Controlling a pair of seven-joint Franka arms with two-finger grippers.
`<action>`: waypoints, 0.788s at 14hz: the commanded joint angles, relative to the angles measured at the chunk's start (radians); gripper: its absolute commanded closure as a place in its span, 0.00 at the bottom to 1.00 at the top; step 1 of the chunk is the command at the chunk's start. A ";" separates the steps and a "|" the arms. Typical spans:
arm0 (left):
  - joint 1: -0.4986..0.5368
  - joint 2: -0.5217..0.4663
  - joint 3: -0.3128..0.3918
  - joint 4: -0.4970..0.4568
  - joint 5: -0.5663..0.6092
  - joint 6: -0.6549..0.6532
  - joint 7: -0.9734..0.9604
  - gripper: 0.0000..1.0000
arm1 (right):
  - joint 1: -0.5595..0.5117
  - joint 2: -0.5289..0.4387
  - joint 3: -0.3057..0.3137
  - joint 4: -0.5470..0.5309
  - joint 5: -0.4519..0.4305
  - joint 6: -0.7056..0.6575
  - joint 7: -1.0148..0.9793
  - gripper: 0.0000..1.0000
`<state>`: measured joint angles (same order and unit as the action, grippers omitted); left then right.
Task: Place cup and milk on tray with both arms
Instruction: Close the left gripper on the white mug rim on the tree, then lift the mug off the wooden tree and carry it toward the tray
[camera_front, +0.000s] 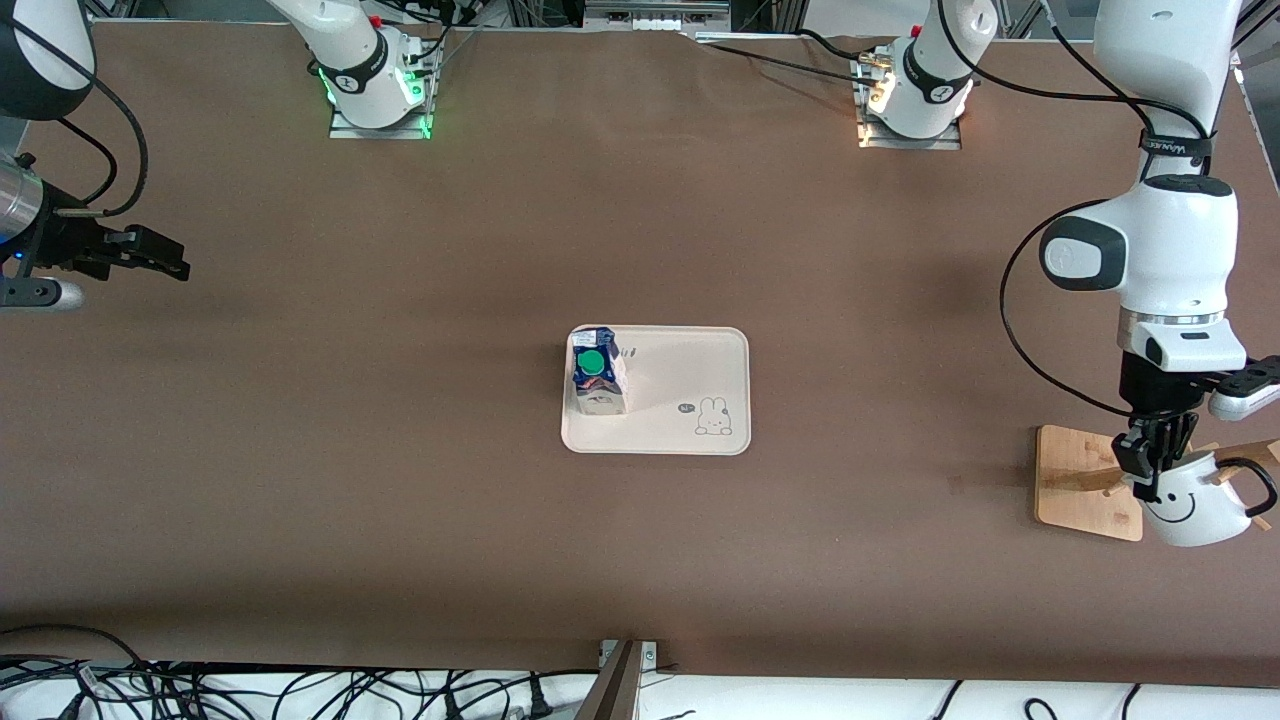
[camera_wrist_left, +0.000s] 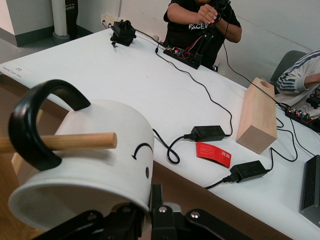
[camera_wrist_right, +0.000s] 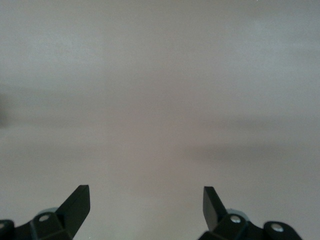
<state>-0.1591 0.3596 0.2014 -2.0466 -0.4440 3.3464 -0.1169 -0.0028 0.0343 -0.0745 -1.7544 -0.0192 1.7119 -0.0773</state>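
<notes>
Clamping the rim of the cup (camera_front: 1195, 505), the left gripper (camera_front: 1150, 470) is closed on it at the wooden rack (camera_front: 1085, 480) at the left arm's end of the counter (camera_front: 400, 450); a wooden peg (camera_wrist_left: 65, 142) passes through the cup's black handle (camera_wrist_left: 35, 127). Over bare counter at the right arm's end, the right gripper (camera_front: 150, 255) hangs with jaws wide apart, holding nothing. On the tray (camera_front: 690, 360), mid-counter, stands the milk (camera_front: 597, 372). No tray writing is readable.
</notes>
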 joint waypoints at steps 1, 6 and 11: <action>-0.003 -0.044 -0.005 -0.020 -0.025 0.004 0.025 1.00 | -0.011 -0.005 0.002 -0.004 0.001 -0.006 0.007 0.00; -0.013 -0.077 -0.014 -0.052 -0.035 0.001 0.011 1.00 | -0.011 -0.005 0.002 -0.002 -0.001 -0.006 0.007 0.00; -0.022 -0.094 -0.034 -0.061 -0.044 -0.001 0.005 1.00 | -0.011 -0.004 0.002 -0.004 0.001 -0.006 0.008 0.00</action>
<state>-0.1702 0.3073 0.1689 -2.0791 -0.4526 3.3460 -0.1309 -0.0039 0.0345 -0.0783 -1.7546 -0.0192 1.7119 -0.0773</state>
